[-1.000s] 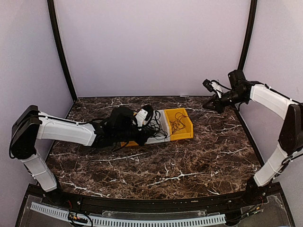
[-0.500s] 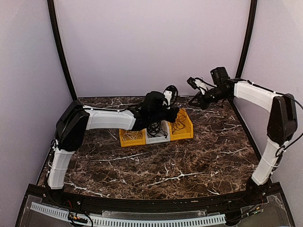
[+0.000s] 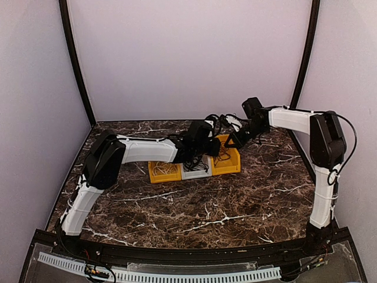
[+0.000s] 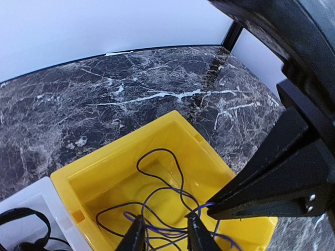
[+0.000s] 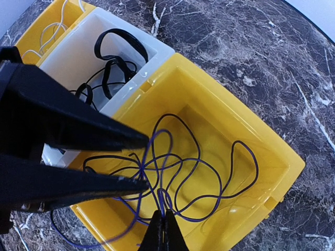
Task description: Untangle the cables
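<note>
**Yellow bin, two arms meeting over one tangled cable**

A second ago the left arm lay low across the row of bins and the right arm hung well off at the back right. Now both reach in over the right-hand yellow plastic bin [image 5: 245, 117] on the dark marbled bench [image 5: 235, 42]. Inside it lies the thin violet-black cable [image 5: 157, 168], a heap of crossing loops. This looks like untangling, with both arms working at the tangle. The left fingers [image 4: 134, 239], shut a moment back, now stand a little apart; strands run between them but are not clamped. The right fingers [image 5: 164, 232] are pressed together, and the loops gather up to their tips, so they seem to pinch the cable. Next door, a thicker black cable [image 5: 112, 49] sits in the white bin [image 5: 68, 68].
</note>
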You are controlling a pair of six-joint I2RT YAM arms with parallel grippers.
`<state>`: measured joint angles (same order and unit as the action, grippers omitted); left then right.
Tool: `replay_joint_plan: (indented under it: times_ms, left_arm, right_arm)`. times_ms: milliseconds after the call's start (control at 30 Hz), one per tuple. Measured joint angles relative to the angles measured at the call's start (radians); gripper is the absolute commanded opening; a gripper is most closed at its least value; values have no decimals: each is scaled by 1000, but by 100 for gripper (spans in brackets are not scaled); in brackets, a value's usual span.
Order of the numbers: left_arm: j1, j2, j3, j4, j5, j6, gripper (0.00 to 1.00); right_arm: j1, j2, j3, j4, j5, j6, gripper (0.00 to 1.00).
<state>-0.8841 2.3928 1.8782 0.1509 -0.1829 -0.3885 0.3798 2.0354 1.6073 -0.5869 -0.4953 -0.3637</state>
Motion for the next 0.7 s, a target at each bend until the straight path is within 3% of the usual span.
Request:
replay_joint_plan:
  times_ms: [133, 267, 533, 700]
  left_arm:
    - [3, 0, 17, -18, -2, -7, 43]
    - [3, 0, 19, -28, -2, -8, 47]
    - [3, -44, -6, -42, -13, 19, 53]
    - [3, -149, -54, -58, -48, 58, 67]
  right_arm:
    - [0, 3, 16, -6, 15, 10, 10]
    - [-1, -2, 17, -7, 33, 15, 24]
    - [-16, -101, 6, -36, 75, 5, 40]
    - [-62, -216, -13, -51, 48, 0, 53]
